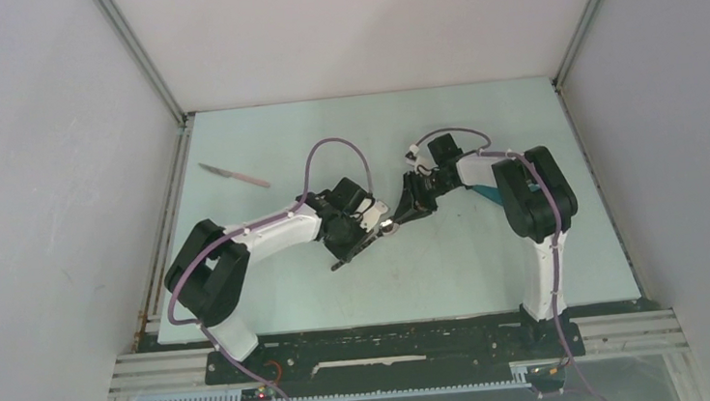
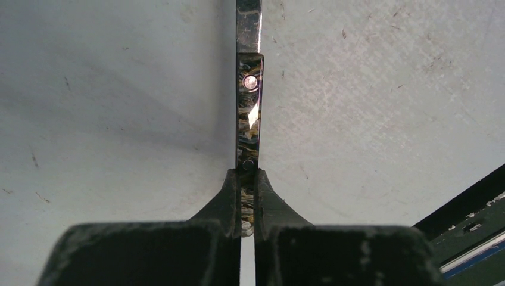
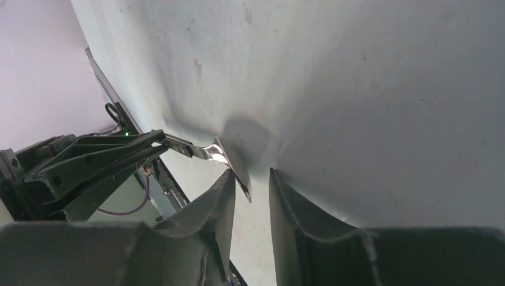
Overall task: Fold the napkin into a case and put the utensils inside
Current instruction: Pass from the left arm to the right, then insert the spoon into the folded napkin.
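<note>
Knife [image 1: 234,175]: I see it lying flat and slanted on the far-left part of the table [image 1: 277,130], with nothing touching it.
Left gripper [image 1: 379,231]: I read it as clamped tight on the spoon [image 2: 249,101]. In its wrist view the two fingers [image 2: 223,199] press the handle from either side with no gap left. From above it sits near the middle of the table, pointing nearly straight down.
Spoon: the shiny handle runs straight out ahead of the left fingers, and the bowl end reaches the opposite gripper. The bowl throws a soft shadow on the table. I cannot tell whether any part of it touches the surface.
Right gripper [image 3: 250,176]: the jaws stand partly apart with a clear gap between them. The spoon's bowl sits at the tip of one finger and its lower edge dips into the gap, while the other finger stands off it. I see nothing pinched here.
Napkin [image 1: 486,192]: this teal cloth lies on the table right of centre, mostly hidden beneath the right arm [image 1: 535,194]. Only a sliver shows, so I cannot tell how it is folded. It is apart from the spoon.
</note>
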Robot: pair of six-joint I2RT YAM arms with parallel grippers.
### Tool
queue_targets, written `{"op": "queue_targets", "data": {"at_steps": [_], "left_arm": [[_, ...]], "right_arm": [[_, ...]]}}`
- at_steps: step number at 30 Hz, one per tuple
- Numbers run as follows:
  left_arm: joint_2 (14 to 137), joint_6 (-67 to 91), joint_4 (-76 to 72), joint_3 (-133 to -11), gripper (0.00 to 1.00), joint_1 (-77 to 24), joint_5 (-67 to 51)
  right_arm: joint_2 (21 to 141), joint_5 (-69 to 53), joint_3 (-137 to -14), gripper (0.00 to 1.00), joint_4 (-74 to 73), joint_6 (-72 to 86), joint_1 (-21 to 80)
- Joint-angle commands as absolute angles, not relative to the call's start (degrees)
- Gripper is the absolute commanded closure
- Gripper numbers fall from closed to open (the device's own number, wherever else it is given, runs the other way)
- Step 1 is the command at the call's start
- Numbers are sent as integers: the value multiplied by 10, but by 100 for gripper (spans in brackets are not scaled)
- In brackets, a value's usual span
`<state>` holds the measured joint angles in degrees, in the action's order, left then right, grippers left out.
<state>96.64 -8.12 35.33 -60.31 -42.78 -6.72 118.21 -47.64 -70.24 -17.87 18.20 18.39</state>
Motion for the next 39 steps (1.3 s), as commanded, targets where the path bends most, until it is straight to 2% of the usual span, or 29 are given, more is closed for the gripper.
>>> {"op": "queue_targets", "data": {"at_steps": [1,3,5,9,11,13,14,20,23,26,31,35,39], "left_arm": [[950,-100,339,-598,100,-434,-79],[949,-96,341,-600,100,-435,-73],[951,-84,352,-612,94,-435,-64],[935,-35,380,-658,63,-428,-51],[903,3,372,-674,53,-427,-35],[864,47,357,-686,34,-427,-44],[843,72,342,-685,30,-428,-57],[732,181,233,-633,29,-435,-185],[700,207,206,-605,29,-440,-206],[672,212,188,-578,30,-440,-223],[630,187,177,-547,30,-441,-219],[605,171,179,-535,30,-450,-196],[591,141,202,-540,30,-488,-148]], "right_arm": [[1200,-487,-723,68,-182,155,197],[1203,-492,-727,82,-182,158,199],[1189,-489,-728,99,-192,158,204],[1095,-437,-703,100,-226,174,192],[1027,-423,-664,100,-224,193,156],[951,-403,-617,100,-222,205,112],[912,-390,-595,100,-227,206,90],[742,-391,-495,100,-287,202,-132],[634,-364,-464,100,-293,180,-247],[578,-322,-458,100,-300,147,-328],[584,-399,-459,100,-310,110,-519],[617,-396,-473,100,-299,95,-566],[661,-455,-474,100,-281,103,-633]]}}
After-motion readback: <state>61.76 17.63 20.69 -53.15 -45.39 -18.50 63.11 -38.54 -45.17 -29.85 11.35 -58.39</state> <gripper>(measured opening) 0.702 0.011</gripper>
